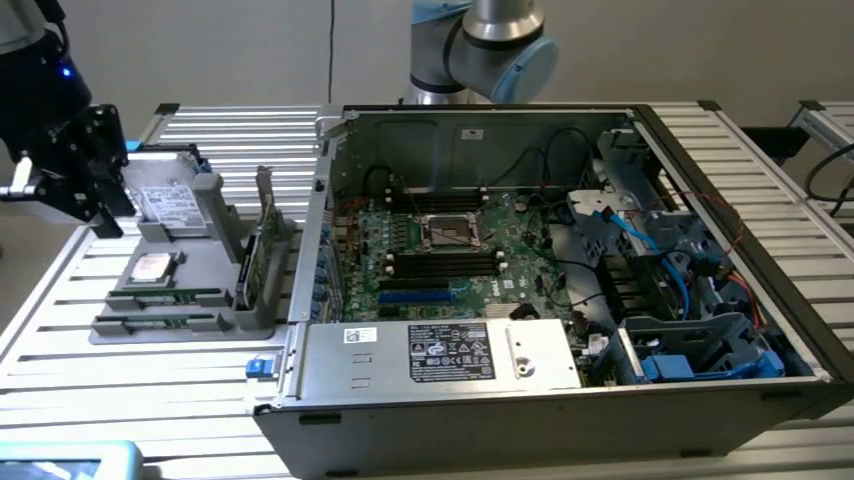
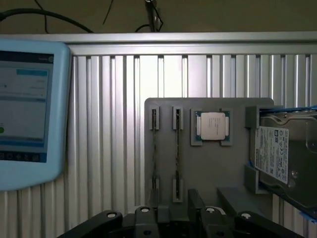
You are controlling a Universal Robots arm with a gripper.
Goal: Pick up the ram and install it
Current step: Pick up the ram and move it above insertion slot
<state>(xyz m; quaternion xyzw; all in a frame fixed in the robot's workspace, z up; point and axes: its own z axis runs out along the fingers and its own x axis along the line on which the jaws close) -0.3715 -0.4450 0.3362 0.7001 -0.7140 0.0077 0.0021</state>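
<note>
a: exterior view first. where's the ram?
b: ram point(image 1: 167, 297) stands on edge in a slot of the grey tray point(image 1: 254, 322). tray is on the slatted desk point(image 1: 134, 390), to the exterior view's left of the open pc case point(image 1: 534, 420). a 2nd stick point(image 1: 158, 322) lies parallel, just beside it. not installed: both are well apart from the motherboard point(image 1: 441, 235) inside the case.
a: rest of the tray?
b: cpu point(image 1: 151, 266) lies flat behind the sticks, hard drive point(image 1: 167, 205) is propped at the far end, and an expansion card point(image 1: 264, 215) stands upright on the case side.
a: jaws?
b: black, at the exterior view's far left, beside the hard drive end of the tray, outside the case. open or closed: part open.
a: wrist view?
b: looking down on the same tray point(image 2: 218, 168). ram point(image 2: 177, 153) and the 2nd stick point(image 2: 154, 148) show edge-on as 2 thin parallel lines, each held in clips at both ends. cpu point(image 2: 213, 125) is beside them, the hard drive point(image 2: 285, 153) past that. a blue-framed tablet point(image 2: 25, 114) lies on the desk point(image 2: 109, 124), apart from the tray.
a: jaws here?
b: black linkage near 1 end of the sticks, not touching them. state again: part open.
</note>
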